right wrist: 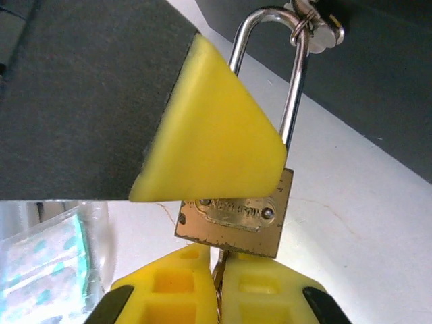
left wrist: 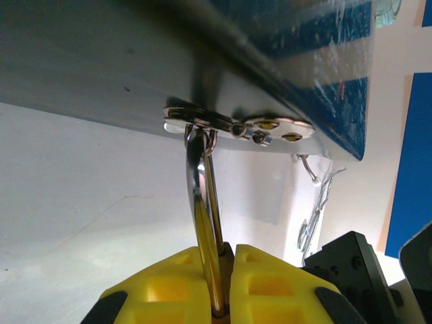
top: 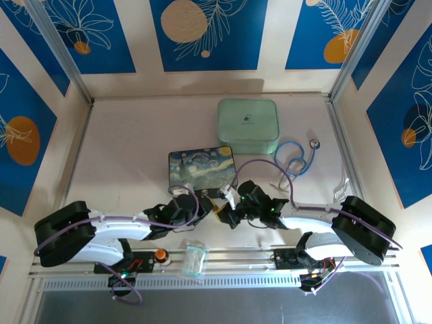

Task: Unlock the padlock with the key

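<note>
The padlock [right wrist: 233, 216] has a worn brass body and a silvery shackle [right wrist: 294, 101] hooked through a ring on the latch [left wrist: 270, 126] of the starry-night tin [top: 201, 167]. My left gripper [left wrist: 226, 253] is shut on the padlock's body [left wrist: 206, 226], seen edge-on; one of its yellow fingers [right wrist: 209, 142] covers the body's upper part in the right wrist view. Just below, my right gripper [right wrist: 219, 260] is shut on the thin key [right wrist: 218, 270]. The key's tip meets the underside of the padlock; how far it goes in is hidden. Both grippers meet at the tin's near edge [top: 226, 210].
A mint-green case [top: 248, 126] sits behind the tin, and a blue stethoscope [top: 297, 158] lies to its right. A small bottle with an orange cap [top: 160, 255] and a clear plastic piece [top: 196, 260] lie by the near rail. A wire clip [left wrist: 314, 216] rests on the table off to the right of the tin.
</note>
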Robot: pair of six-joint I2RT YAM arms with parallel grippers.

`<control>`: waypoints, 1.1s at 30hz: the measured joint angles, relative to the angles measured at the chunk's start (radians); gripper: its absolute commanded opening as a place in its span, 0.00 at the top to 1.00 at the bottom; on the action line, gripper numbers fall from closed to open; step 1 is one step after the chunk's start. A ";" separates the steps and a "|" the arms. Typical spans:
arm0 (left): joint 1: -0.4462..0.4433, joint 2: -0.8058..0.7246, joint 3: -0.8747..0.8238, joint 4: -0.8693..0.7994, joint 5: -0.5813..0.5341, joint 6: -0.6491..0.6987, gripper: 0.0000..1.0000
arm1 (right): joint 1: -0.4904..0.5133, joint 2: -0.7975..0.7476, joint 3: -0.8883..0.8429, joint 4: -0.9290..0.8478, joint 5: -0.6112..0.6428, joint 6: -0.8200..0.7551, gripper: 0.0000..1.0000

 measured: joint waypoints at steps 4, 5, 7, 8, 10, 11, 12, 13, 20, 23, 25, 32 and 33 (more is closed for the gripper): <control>0.000 0.008 0.000 -0.001 0.001 0.018 0.72 | 0.001 0.000 -0.002 0.002 -0.019 0.026 0.99; 0.000 0.015 0.000 0.000 0.001 0.025 0.71 | 0.004 0.002 -0.002 0.002 -0.019 0.032 0.99; 0.000 0.028 0.000 0.001 0.001 0.040 0.77 | 0.012 0.006 -0.002 0.004 -0.018 0.043 0.99; 0.000 0.033 0.001 0.005 0.002 0.047 0.80 | 0.018 0.013 -0.002 0.006 -0.018 0.048 0.99; 0.000 0.040 0.001 0.009 0.000 0.058 0.82 | 0.024 0.031 -0.002 0.015 -0.018 0.056 0.99; 0.000 0.044 0.001 0.010 -0.004 0.064 0.82 | 0.024 0.042 -0.002 0.024 -0.018 0.062 0.99; 0.000 0.046 0.001 0.010 -0.006 0.070 0.82 | 0.024 0.050 -0.002 0.031 -0.018 0.065 0.99; 0.000 0.047 0.001 0.010 -0.007 0.076 0.88 | 0.024 0.057 -0.002 0.038 -0.018 0.070 0.98; 0.000 0.045 0.003 -0.018 -0.010 0.099 0.99 | 0.032 0.080 0.002 0.043 -0.009 0.117 0.59; 0.001 0.024 0.006 -0.077 -0.009 0.121 0.99 | 0.030 0.064 0.003 0.020 -0.002 0.144 0.52; 0.003 0.004 0.012 -0.141 -0.008 0.144 0.99 | 0.023 0.029 0.002 -0.004 0.005 0.164 0.50; 0.023 -0.018 0.075 -0.341 -0.006 0.249 0.96 | -0.037 -0.107 0.004 -0.092 0.078 0.224 0.48; 0.025 -0.018 0.086 -0.366 -0.008 0.265 0.96 | -0.042 -0.116 0.008 -0.115 0.101 0.231 0.47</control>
